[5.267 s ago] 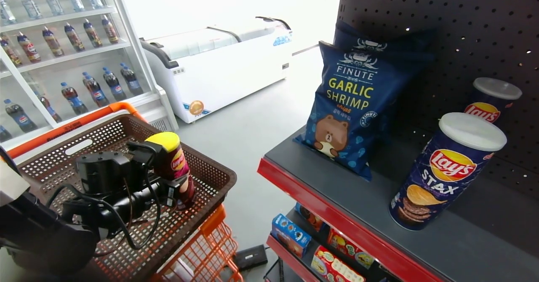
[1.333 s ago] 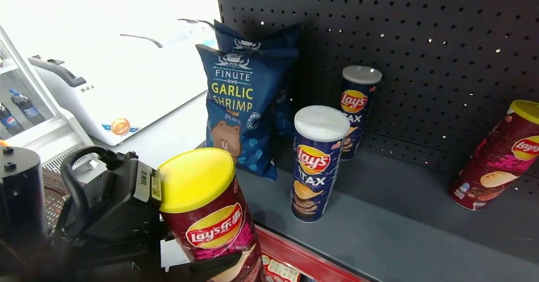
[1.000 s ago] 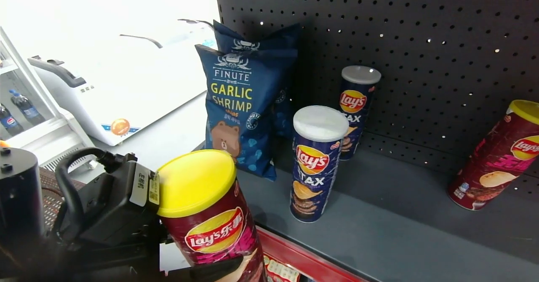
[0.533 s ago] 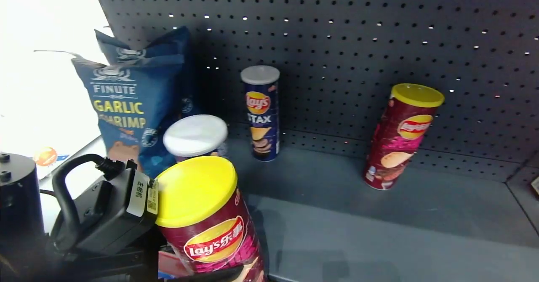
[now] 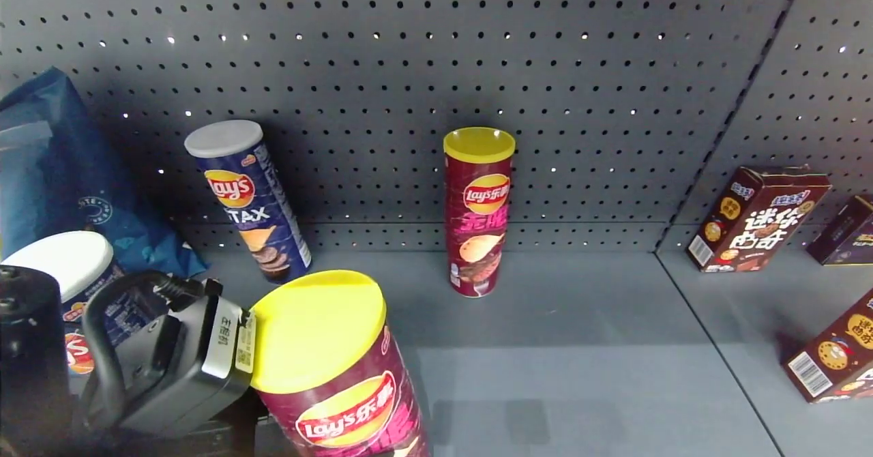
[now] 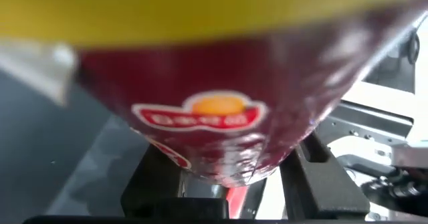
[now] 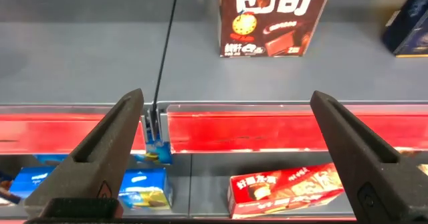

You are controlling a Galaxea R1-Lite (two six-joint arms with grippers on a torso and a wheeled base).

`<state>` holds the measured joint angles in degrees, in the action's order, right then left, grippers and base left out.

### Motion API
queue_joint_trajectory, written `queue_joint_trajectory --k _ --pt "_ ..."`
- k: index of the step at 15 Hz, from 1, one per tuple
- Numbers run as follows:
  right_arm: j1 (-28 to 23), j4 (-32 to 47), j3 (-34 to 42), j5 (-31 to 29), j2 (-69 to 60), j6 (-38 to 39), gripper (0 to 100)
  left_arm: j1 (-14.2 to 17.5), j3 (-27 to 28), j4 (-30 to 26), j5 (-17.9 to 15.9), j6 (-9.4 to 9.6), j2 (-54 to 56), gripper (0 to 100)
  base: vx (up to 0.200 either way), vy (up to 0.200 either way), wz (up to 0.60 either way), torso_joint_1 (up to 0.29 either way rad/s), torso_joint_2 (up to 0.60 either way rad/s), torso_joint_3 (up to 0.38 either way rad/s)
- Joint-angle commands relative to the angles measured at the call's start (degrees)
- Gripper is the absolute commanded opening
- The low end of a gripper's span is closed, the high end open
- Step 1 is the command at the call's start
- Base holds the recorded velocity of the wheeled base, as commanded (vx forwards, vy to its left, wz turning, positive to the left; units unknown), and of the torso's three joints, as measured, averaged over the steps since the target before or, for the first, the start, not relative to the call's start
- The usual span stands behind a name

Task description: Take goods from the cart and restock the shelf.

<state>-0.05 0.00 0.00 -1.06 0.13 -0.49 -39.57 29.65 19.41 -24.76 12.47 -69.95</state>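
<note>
Maroon yellow-lidded chips can (image 5: pixel 341 389) upright at shelf (image 5: pixel 580 361) front

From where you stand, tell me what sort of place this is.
Most likely a shop aisle, or a mock one: a pegboard-backed shelf stocked with crisp cans and snack boxes, with a red shelf edge and more boxed goods below.

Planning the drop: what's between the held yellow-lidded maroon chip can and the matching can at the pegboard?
Head view: only bare grey shelf lies between the held maroon can and the standing maroon can.
</note>
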Motion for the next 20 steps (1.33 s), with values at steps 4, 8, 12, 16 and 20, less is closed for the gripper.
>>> queue_joint_trajectory --k 4,8,12,16,20 --pt "0.05 0.0 0.0 0.01 0.04 -0.04 100 0.46 -0.38 -0.16 0.06 -0.08 0.69 0 0.0 0.0 0.0 0.0 0.0 0.0" --pt "0.05 0.0 0.0 0.01 0.04 -0.04 100 0.46 -0.29 0.1 0.15 -0.08 0.69 0 0.0 0.0 0.0 0.0 0.0 0.0" --pt "0.05 0.0 0.0 0.01 0.04 -0.04 100 0.72 0.67 0.28 0.33 -0.17 0.96 0 0.0 0.0 0.0 0.0 0.0 0.0" --pt "0.05 0.0 0.0 0.01 0.04 -0.04 100 3.1 0.85 0.28 0.06 -0.17 1.13 0 0.0 0.0 0.0 0.0 0.0 0.0" --pt "0.05 0.0 0.0 0.18 0.04 -0.3 100 3.89 1.11 0.19 0.06 -0.25 1.48 0 0.0 0.0 0.0 0.0 0.0 0.0"
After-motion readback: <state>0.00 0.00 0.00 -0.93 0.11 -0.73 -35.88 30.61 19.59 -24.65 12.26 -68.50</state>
